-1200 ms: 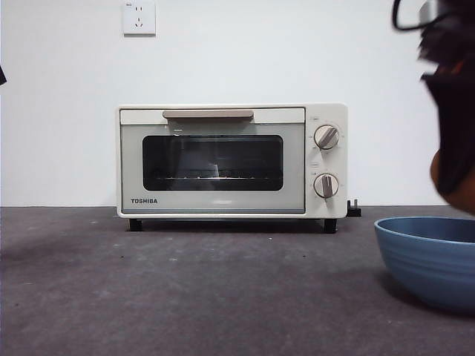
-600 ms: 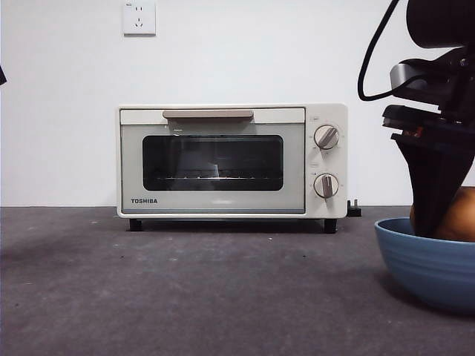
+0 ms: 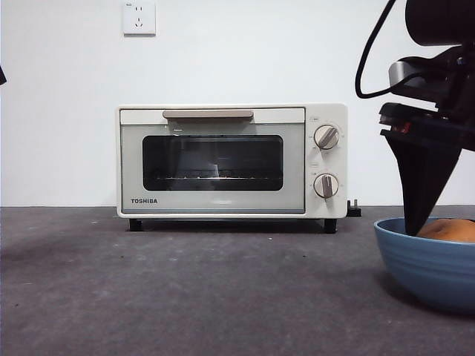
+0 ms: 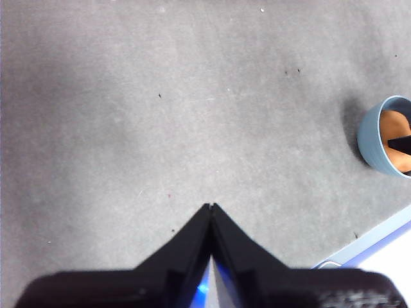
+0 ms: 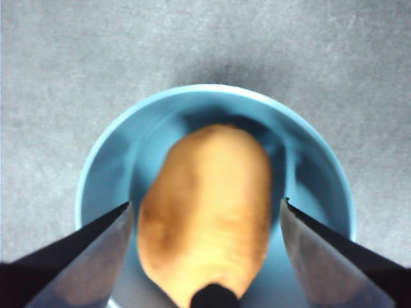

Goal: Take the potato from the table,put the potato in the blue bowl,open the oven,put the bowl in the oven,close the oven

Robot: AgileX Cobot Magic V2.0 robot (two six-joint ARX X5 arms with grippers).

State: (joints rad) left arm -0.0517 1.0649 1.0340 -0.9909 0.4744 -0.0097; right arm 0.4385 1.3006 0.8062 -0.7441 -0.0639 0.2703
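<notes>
The potato [image 5: 209, 212] is lying inside the blue bowl [image 5: 109, 154], w/ the right gripper [image 5: 207, 215] being held directly above it, jaws spread wide to either side of the potato and apart from its skin. In the front view the same gripper [image 3: 417, 222] is seen coming down from the top right corner, big and dark, one black finger tip dipping just behind the bowl rim [image 3: 415, 248]; only the top of the potato [image 3: 449, 230] is showing over the rim. The bowl is resting on the table [image 3: 185, 297] at the right edge of the front view, well apart from the oven [image 3: 231, 159], which is standing at the back w/ its door closed.

The left gripper [image 4: 211, 206] is being held over bare table, jaws pressed together, nothing between them. In its wrist view the bowl [image 4: 372, 138] & potato [image 4: 392, 125] are seen far off to one side.
</notes>
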